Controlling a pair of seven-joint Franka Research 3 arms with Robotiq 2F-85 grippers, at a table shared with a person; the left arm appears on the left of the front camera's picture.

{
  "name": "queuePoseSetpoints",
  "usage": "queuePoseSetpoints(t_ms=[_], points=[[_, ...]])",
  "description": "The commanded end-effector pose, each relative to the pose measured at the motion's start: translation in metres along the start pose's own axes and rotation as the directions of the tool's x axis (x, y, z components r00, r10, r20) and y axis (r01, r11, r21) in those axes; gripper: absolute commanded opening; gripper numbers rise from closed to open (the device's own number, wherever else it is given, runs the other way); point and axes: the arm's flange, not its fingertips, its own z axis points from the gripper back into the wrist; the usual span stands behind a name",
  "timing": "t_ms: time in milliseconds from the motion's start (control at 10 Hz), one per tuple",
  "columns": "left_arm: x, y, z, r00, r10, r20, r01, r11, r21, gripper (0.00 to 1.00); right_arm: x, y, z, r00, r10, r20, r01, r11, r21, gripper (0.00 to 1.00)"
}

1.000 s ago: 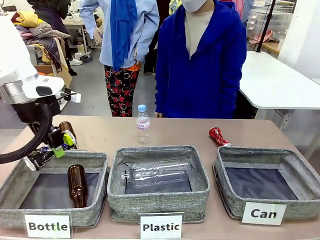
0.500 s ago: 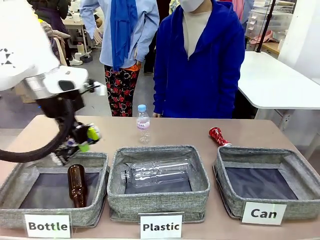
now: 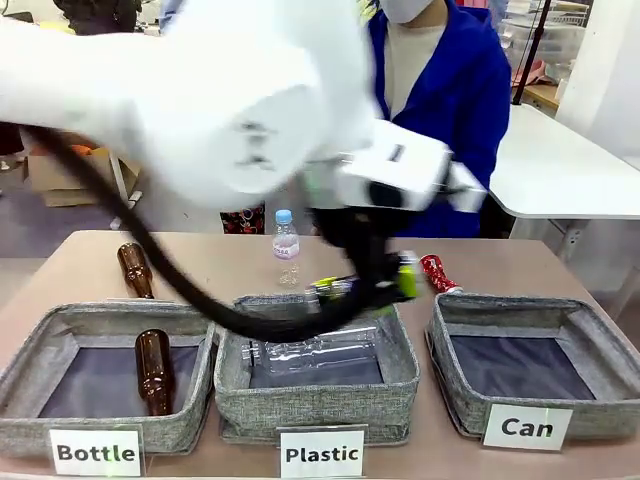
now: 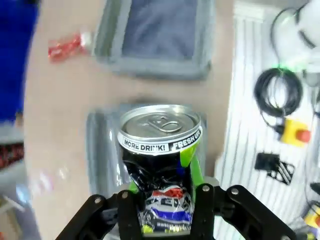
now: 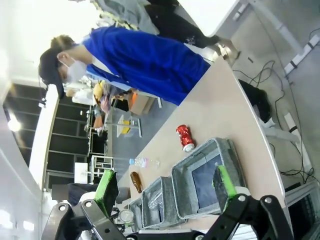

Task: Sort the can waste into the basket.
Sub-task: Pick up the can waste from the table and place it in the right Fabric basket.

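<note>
Two cans, three baskets. My left gripper [image 4: 162,172] holds the dark can [image 4: 160,132], I think over the Plastic basket [image 3: 320,400]. The red can [image 3: 434,270] lies on the table [image 3: 200,265], just behind the Can basket [image 3: 600,408]. My right gripper [image 5: 165,182] is wide open.

Motion-blurred, the left claw [image 3: 365,288] hangs above the Plastic basket [image 3: 300,405]. The crushed red can [image 3: 436,272] lies on the bench [image 3: 540,262] just right of it, with the Can basket [image 3: 600,415] below-right.

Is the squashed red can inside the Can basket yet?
No, the crushed red can lies on the table beyond the Can basket, outside its far rim.
</note>
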Motion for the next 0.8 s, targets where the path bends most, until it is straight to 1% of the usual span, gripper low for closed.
queuePoseSetpoints(t_ms=[0,100,200,300,400,500,700], points=[[0.100,0.014,-0.037,0.980,-0.197,0.041,0.196,0.980,0.026,0.41,0.006,-0.011,0.010,0.999,0.035,-0.015,-0.034,0.999,0.040,1.00],[0.142,0.011,-0.055,0.966,-0.256,0.047,0.254,0.966,0.041,0.41,0.004,-0.015,0.020,0.996,0.081,-0.022,-0.080,0.996,0.033,1.00],[0.176,0.013,-0.075,0.955,-0.294,0.045,0.292,0.955,0.049,0.41,0.001,-0.019,0.029,0.992,0.119,-0.048,-0.116,0.992,0.055,1.00],[0.202,0.017,-0.095,0.948,-0.316,0.042,0.314,0.949,0.038,0.41,-0.001,-0.019,0.034,0.988,0.129,-0.080,-0.122,0.989,0.085,1.00],[0.221,0.020,-0.115,0.948,-0.317,0.039,0.316,0.948,0.026,0.41,-0.002,-0.013,0.019,0.998,0.054,-0.021,-0.053,0.998,0.030,1.00],[0.228,0.021,-0.128,0.949,-0.315,0.029,0.315,0.949,-0.005,0.41,-0.002,-0.013,0.019,0.998,0.054,-0.021,-0.053,0.998,0.030,1.00],[0.229,0.018,-0.141,0.952,-0.306,0.006,0.306,0.952,-0.004,0.41,-0.002,-0.013,0.019,0.998,0.054,-0.021,-0.053,0.998,0.030,1.00]])
